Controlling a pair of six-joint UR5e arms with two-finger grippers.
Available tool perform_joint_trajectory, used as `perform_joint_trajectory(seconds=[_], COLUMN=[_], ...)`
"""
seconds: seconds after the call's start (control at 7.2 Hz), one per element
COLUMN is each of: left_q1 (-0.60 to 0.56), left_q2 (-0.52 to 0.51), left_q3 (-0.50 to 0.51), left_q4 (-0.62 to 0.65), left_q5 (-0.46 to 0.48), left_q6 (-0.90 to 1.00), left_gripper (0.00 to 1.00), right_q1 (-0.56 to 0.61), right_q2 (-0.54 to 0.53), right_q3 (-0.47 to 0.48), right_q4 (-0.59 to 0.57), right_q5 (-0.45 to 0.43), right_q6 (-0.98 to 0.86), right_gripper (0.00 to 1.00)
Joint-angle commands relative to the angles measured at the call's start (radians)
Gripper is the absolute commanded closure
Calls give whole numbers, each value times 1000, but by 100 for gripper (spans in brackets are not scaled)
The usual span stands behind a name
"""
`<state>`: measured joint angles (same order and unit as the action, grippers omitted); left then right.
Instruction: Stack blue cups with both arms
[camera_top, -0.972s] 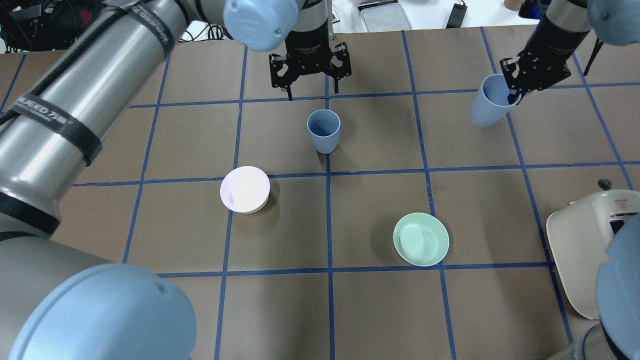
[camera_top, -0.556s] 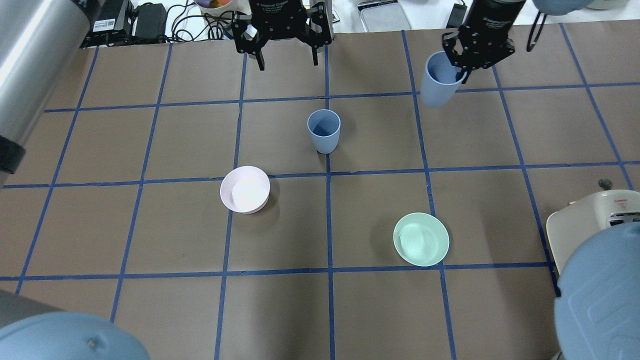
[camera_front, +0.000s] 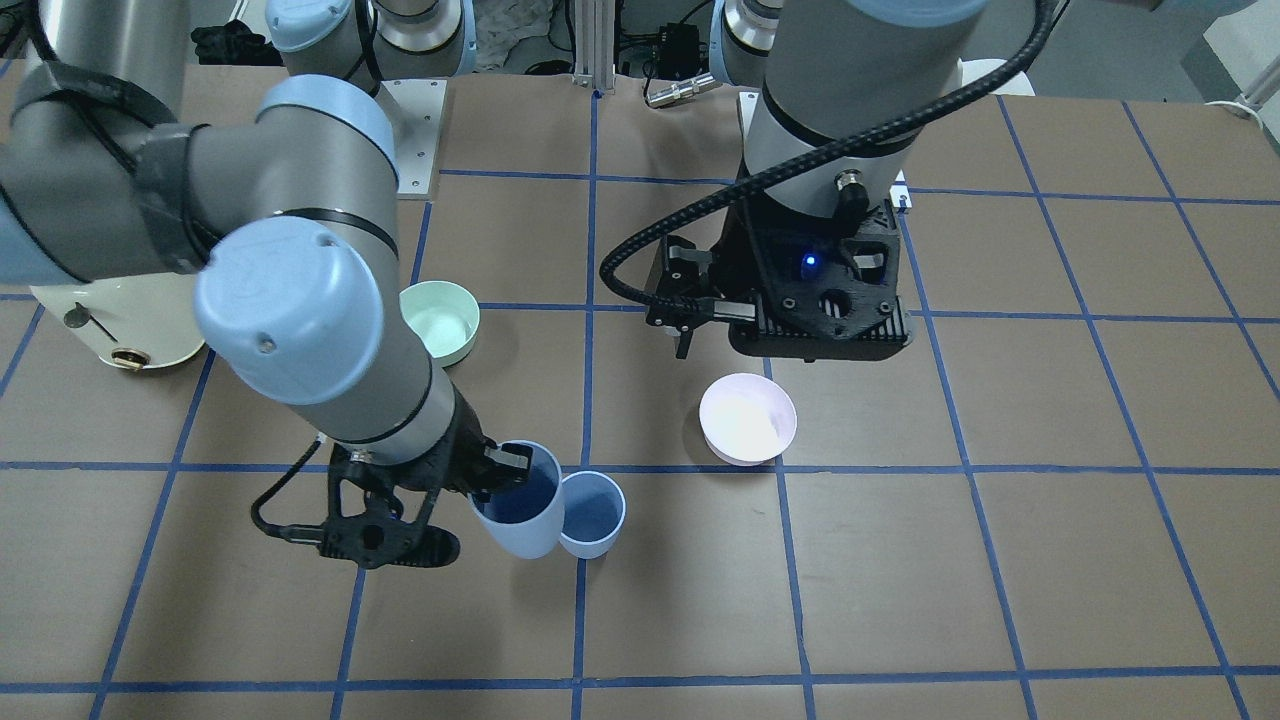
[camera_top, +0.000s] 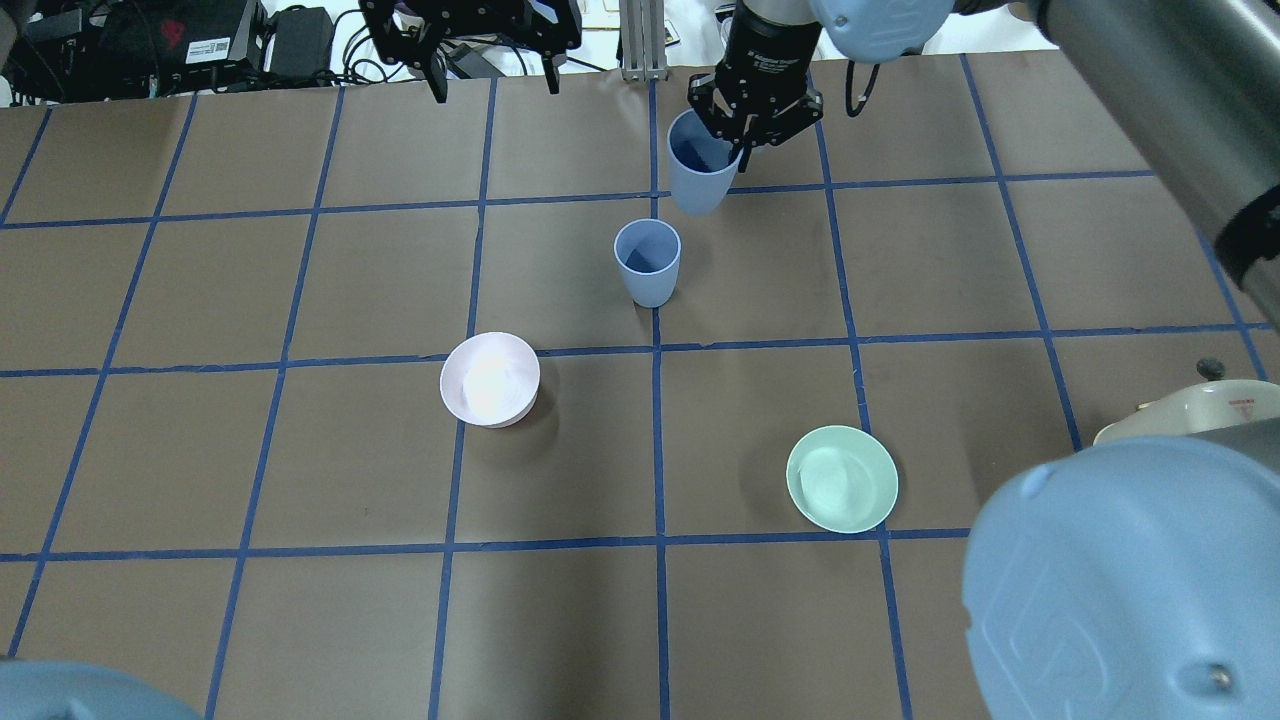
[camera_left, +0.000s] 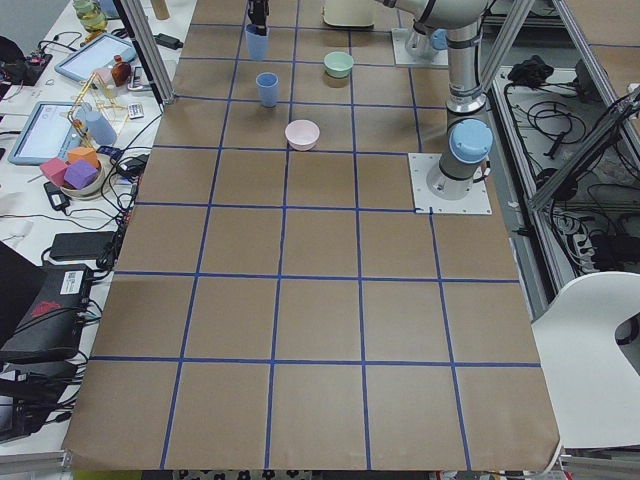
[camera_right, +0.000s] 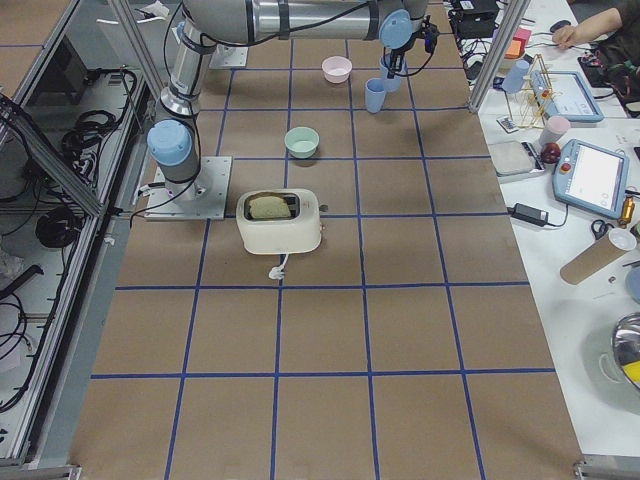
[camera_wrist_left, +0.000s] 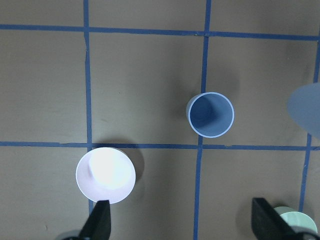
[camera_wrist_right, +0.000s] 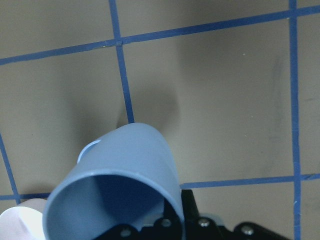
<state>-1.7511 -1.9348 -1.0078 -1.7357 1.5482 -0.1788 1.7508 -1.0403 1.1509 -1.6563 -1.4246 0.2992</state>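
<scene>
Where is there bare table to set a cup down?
Bare: squares left of the pink bowl and right of the held blue cup. Crowded: the far middle, where that cup hangs beside the standing blue cup.

The right arm (camera_front: 250, 170) is a thick grey-silver tube with rounded light blue joint caps (camera_front: 290, 310), small screws sunk in their faces, and a black strap (camera_front: 160, 185) around one segment. The left arm (camera_front: 830, 90) is of the same metal. A black braided cable (camera_front: 655, 228) runs to its black wrist housing (camera_front: 820, 310), where a blue light (camera_front: 806, 265) glows. Both arms end in black jaws.
</scene>
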Motion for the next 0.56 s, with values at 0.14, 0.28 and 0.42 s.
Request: perform_joint_trajectory(seconds=[0.14, 0.28, 0.42], left_q1=[21, 22, 22], left_q2=[13, 16, 22], left_q3=[-2, -3, -2], left_q4=[-1, -1, -2], left_q5=[12, 12, 13], left_q6=[24, 24, 24], left_gripper=[0, 0, 0], right_q1=[50, 55, 67], right_q2=[31, 43, 46], right_q3=[4, 1, 3], right_q4=[-30, -30, -28], right_q5=[6, 9, 7], right_q6=[28, 29, 37], right_gripper=[100, 100, 100])
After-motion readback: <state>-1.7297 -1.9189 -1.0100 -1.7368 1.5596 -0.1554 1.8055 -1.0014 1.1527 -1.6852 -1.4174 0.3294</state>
